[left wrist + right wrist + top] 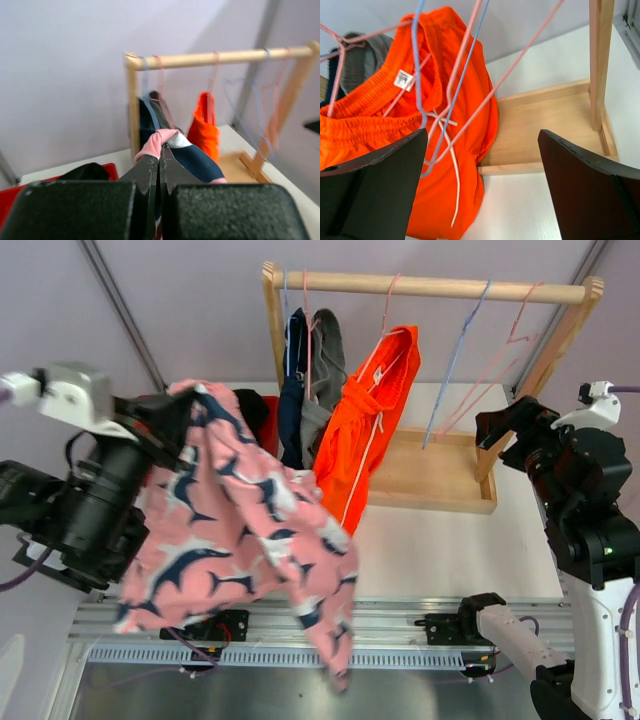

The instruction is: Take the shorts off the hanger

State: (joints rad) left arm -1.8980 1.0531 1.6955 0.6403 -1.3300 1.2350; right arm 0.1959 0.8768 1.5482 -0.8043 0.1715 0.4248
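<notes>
Three garments hang on the far rail [430, 286]: navy shorts [290, 410], grey shorts [328, 360], orange shorts [365, 430]. Pink patterned shorts [240, 520] dangle near left, off the rail, pinched by the left fingers [149, 172], seemingly for setting aside. Right fingers [380, 175] stand spread facing the orange shorts, likely next

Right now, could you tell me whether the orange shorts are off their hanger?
No, the orange shorts hang from a pink hanger on the wooden rail.
</notes>
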